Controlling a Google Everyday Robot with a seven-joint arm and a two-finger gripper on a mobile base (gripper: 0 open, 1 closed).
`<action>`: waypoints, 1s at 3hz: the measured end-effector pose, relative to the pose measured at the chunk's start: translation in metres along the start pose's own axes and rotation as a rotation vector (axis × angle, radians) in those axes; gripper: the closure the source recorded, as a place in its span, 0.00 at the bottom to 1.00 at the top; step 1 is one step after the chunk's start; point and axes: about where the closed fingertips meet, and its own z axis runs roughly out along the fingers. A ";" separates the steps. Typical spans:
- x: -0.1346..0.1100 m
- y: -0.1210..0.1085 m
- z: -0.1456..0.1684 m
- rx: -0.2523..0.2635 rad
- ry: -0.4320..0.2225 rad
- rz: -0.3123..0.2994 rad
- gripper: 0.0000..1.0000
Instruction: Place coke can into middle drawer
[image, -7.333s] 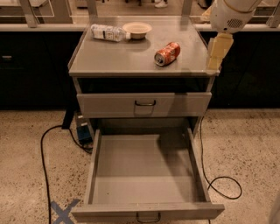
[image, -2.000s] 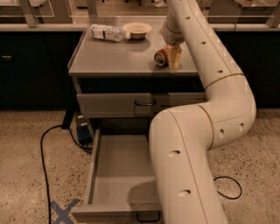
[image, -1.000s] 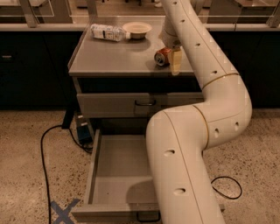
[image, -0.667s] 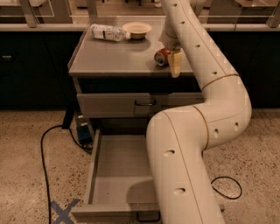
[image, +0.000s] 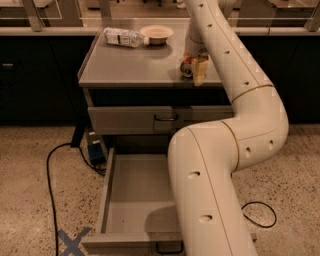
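Swung over from the right, gripper sits at the can (clamped? I cannot tell); grasping step, so next I confirm grip, then lift toward the drawer.

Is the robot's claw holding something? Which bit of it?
It cannot be told. The claw is down at the coke can, which lies on the cabinet top, and it covers the can's right side. No grip shows.

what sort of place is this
Likely a robot test lab styled as a kitchen: dark cabinets, speckled floor with a blue tape X, a grey drawer unit holding a bowl. The gripper is at the coke can on its top.
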 end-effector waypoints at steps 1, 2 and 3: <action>0.000 0.000 0.000 0.000 0.000 0.000 0.64; 0.000 0.002 -0.001 0.000 0.000 0.000 0.87; 0.001 0.001 -0.001 -0.002 0.000 -0.001 1.00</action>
